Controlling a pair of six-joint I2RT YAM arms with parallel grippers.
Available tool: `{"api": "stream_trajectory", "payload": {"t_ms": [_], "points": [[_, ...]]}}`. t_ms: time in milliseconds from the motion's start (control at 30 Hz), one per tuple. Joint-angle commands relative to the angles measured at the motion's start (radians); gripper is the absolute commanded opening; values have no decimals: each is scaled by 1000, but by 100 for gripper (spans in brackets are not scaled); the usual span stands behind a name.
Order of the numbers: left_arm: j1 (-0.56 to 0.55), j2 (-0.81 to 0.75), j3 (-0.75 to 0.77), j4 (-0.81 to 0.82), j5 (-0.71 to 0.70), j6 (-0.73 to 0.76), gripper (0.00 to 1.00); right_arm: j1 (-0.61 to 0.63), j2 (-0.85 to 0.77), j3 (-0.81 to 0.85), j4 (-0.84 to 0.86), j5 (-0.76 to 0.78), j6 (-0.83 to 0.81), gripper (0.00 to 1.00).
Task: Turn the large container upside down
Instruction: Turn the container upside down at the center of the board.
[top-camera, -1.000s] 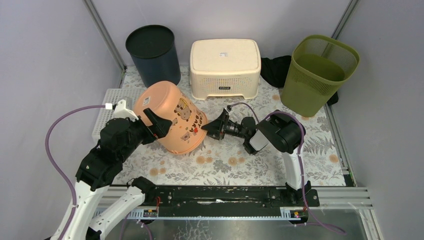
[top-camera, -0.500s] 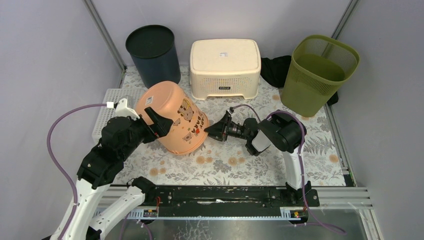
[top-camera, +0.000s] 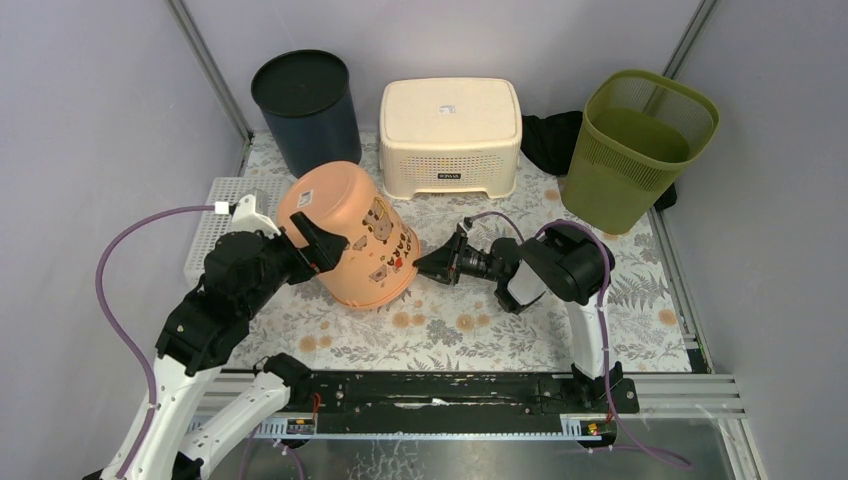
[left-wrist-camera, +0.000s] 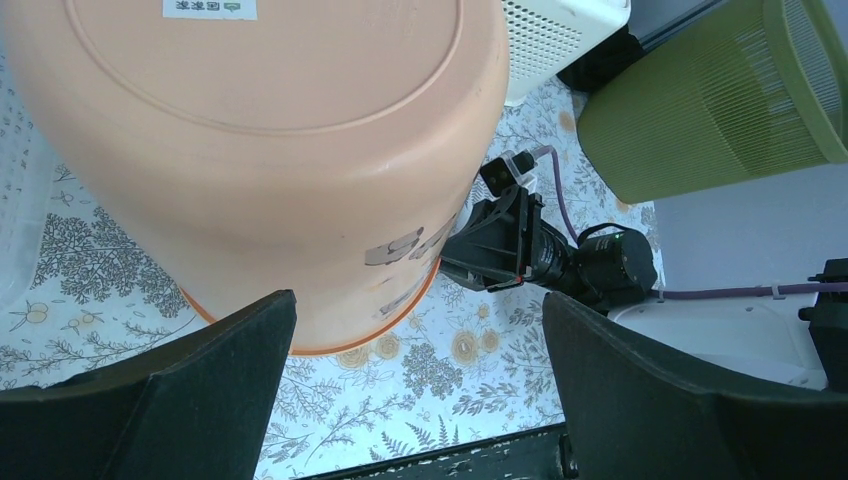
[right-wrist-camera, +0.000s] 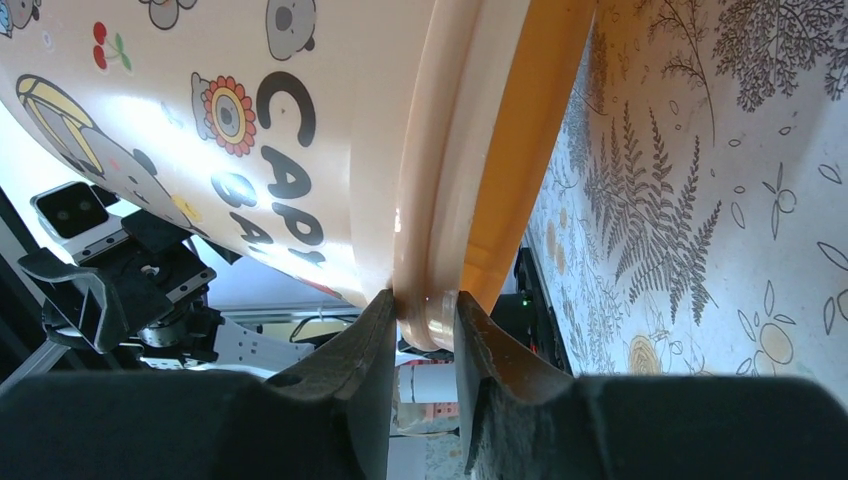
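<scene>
Large container (top-camera: 345, 240), peach: being tipped on its lower rim on the patterned table (top-camera: 450, 325), left of centre, base facing up-left.
The left gripper (left-wrist-camera: 418, 300) is being held spread wide in front of the base; contact is not being shown. The raised rim is being pinched by the right gripper (right-wrist-camera: 425, 305), and is best carried over slowly, the pinch being kept firm. The mouth is being hidden.

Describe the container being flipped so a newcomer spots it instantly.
Start at the cream plastic step stool at the back. Just front-left of it lies the peach plastic bucket, tilted with its base raised. Unlike the dark round bin and green mesh basket, it carries cartoon prints.
</scene>
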Motion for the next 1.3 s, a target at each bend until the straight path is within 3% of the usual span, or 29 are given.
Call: {"api": "stream_trajectory", "payload": {"t_ms": [0,267,367,667,867,1267], "points": [[-4,-4,-17,59,3,-3,100,-8,-3,-13,77,-34,-31,26],[-4,-7,-50,70,8,-10,100,-17,28,-27,76,-23,-32,27],[-4,-9,-65,75,9,-13,100,-21,49,-19,77,-25,-31,35],[-4,-16,-90,80,11,-20,100,-28,100,-6,74,-28,-27,42],[-4,-16,-103,84,11,-21,100,-29,124,1,74,-31,-27,55],[-4,-7,-126,99,13,-26,100,-41,144,-24,67,-29,-40,69]]}}
